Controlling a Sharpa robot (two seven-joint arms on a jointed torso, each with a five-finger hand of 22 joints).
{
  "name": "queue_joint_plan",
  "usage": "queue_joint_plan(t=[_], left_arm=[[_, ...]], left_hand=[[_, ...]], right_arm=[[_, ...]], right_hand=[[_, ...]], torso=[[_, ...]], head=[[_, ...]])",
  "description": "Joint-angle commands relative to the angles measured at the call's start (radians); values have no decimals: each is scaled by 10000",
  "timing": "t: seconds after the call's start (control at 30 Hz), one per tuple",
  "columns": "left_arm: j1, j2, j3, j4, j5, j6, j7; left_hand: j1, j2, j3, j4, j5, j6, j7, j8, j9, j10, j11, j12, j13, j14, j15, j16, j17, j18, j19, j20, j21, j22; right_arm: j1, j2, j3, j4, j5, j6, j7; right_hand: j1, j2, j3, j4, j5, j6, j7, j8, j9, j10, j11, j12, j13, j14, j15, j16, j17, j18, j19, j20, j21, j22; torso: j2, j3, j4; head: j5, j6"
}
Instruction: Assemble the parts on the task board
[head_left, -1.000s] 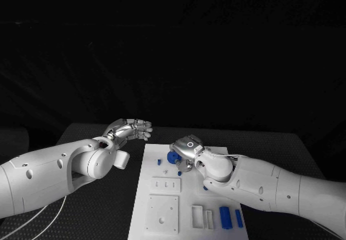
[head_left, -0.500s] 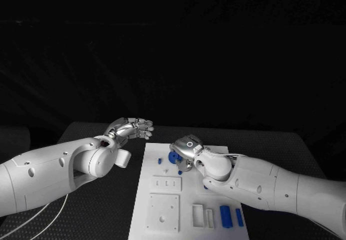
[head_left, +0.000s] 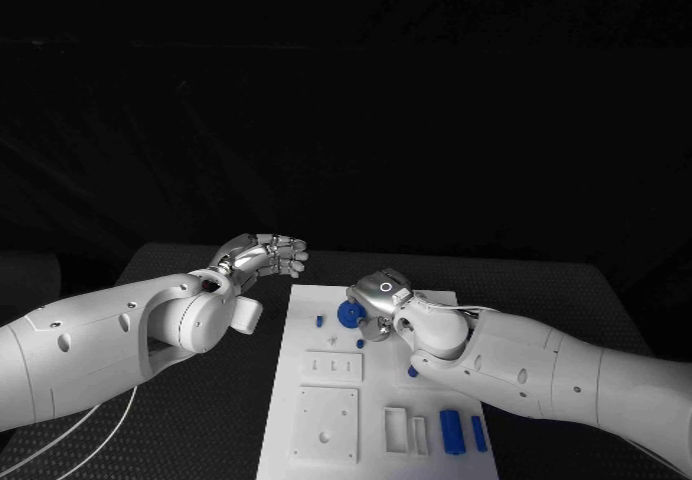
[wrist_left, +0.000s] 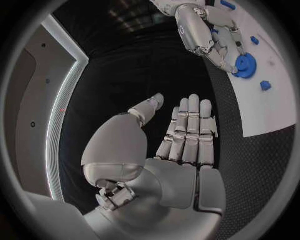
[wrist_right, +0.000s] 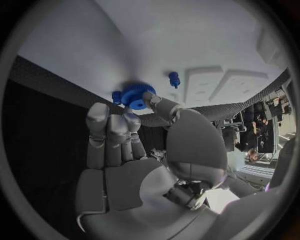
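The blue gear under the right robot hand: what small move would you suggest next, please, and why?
Probably a gentle twist and press. The right robot hand has fingertips on the blue gear, which lies on the task board.

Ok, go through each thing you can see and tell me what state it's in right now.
left hand: open, fingers straight, holding nothing, off the board.
right hand: fingertips touching the blue gear.
blue gear: flat on the task board, near its far end.
task board: flat on the table.
blue bars: lying loose at the board's near right corner.
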Motion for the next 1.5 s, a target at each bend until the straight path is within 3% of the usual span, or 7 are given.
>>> queue_joint_plan(t=[0.03, 0.37, 0.4, 0.5, 0.8, 1.23, 1.5], left_arm=[[27, 7, 10, 25, -37, 103, 69], [27, 29, 10, 6, -37, 99, 58], [27, 30, 10, 9, -37, 97, 58], [28, 25, 10, 13, -37, 101, 55], [29, 8, 10, 12, -37, 111, 42], [30, -48, 10, 37, -38, 94, 40], [30, -60, 10, 19, -38, 95, 46]], left_hand=[[-70, -19, 45, -18, 12, -1, 57, -40, 13, -9, 53, -67, -12, 73, 10, -60, 13, 203, -78, -8, 69, 196], [-91, -16, 40, -3, 10, -9, 61, -47, 14, -13, 57, -75, -14, 76, 11, -69, 24, 200, -78, -5, 73, 195], [-93, -17, 40, -3, 10, -10, 61, -48, 14, -14, 57, -76, -14, 76, 12, -70, 25, 200, -79, -5, 73, 195], [-96, -17, 40, 0, 10, -12, 62, -50, 15, -15, 58, -78, -15, 76, 12, -73, 28, 200, -80, -5, 73, 194], [-102, -17, 40, 4, 10, -17, 64, -54, 15, -17, 59, -83, -15, 76, 13, -80, 34, 201, -82, -5, 74, 193], [-103, -23, 42, 3, 10, -21, 66, -58, 17, -18, 60, -87, -16, 76, 13, -88, 43, 202, -86, -6, 75, 192], [-99, -25, 45, 0, 12, -23, 66, -60, 18, -18, 60, -91, -16, 76, 13, -95, 49, 203, -89, -6, 76, 192]], right_arm=[[-40, -1, -29, -18, 211, 325, 103], [-39, 42, -30, -68, 777, 586, 322], [-39, 41, -30, -69, 813, 619, 336], [-38, 40, -30, -93, 1017, 774, 385], [-35, 18, -30, -234, 1503, 1533, 463], [-33, -270, -30, 2, 1499, 1288, 388], [-31, -539, -25, 293, 1493, 169, 332]], right_hand=[[-8, -90, -94, -23, -45, 977, 229, -80, -40, -86, 58, -64, -11, -4, 18, -71, 1, 438, -84, -6, 32, 158], [186, -33, -144, -248, -3, 19, 367, -596, -284, -128, 192, -101, -25, 15, 153, -149, 32, 438, -119, -21, -7, 136], [311, 34, -36, -279, 120, -92, 323, -650, -312, -126, 155, -105, -27, 20, 123, -159, 34, 438, -119, -21, -15, 131], [497, 453, 178, -619, 1478, -309, 187, -689, -332, -131, 21, -115, -23, 23, 0, -193, 72, 438, -141, 18, -1, 160], [-44, 1390, 899, -1025, 2638, -491, 72, -627, -328, -152, -90, -136, 4, 23, -95, -247, 156, 438, -207, 89, 21, 178], [-526, 1804, 1584, -1268, 2792, -478, 109, -527, -318, -122, -49, -118, 30, 52, -70, -258, 221, 438, -178, 77, 85, 176], [-585, 1759, 1722, -1284, 2722, -436, 153, -487, -311, -98, -11, -113, 30, 61, -43, -262, 235, 438, -151, 60, 95, 166]], torso=[[-3, -1, 3], [-2, -1, 13], [-2, -1, 14], [1, -11, 14], [-3, -19, 10], [-1, -2, 2], [0, 10, -3]], head=[[-3, -5], [-13, 12], [-14, 12], [-23, 16], [-11, -3], [0, 10], [-7, 35]])
